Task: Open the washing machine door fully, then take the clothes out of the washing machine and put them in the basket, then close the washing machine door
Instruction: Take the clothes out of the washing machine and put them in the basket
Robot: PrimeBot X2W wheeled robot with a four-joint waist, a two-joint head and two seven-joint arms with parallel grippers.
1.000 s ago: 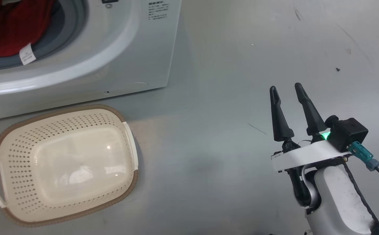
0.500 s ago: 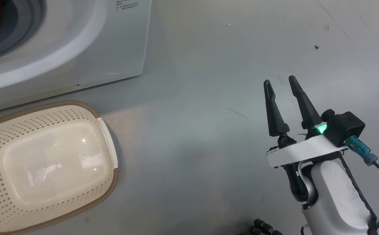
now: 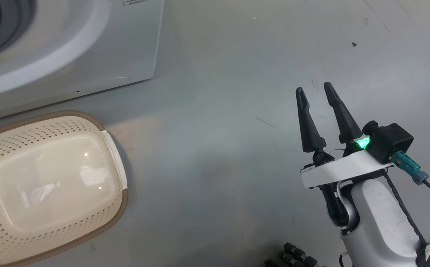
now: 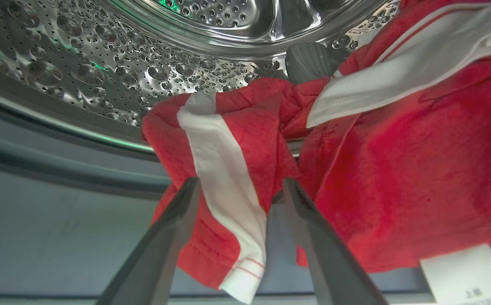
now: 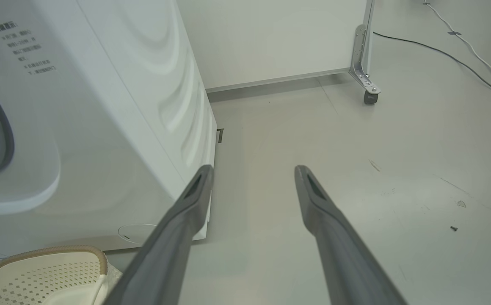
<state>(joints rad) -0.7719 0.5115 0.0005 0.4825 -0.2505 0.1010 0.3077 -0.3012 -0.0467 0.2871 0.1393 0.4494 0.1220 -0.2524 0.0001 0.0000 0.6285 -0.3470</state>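
The right gripper [image 3: 313, 87] hangs over bare floor to the right of the washing machine [image 3: 89, 48], its 2 fingers spread wide on nothing, and I judge it is parked clear of the work. The basket [image 3: 33, 126] sits empty just in front of the machine, likely placed there for a short carry. At the machine's mouth the left gripper [image 4: 242, 181] has its jaws apart, straddling a red-and-white fold of the clothes [image 4: 376, 178] that spills over the drum's lip, with nothing clamped yet.

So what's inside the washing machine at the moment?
Red clothes with white panels, heaped at the mouth of the steel drum. The open left gripper sits either side of one hanging fold. Whatever lies beneath the heap is covered.
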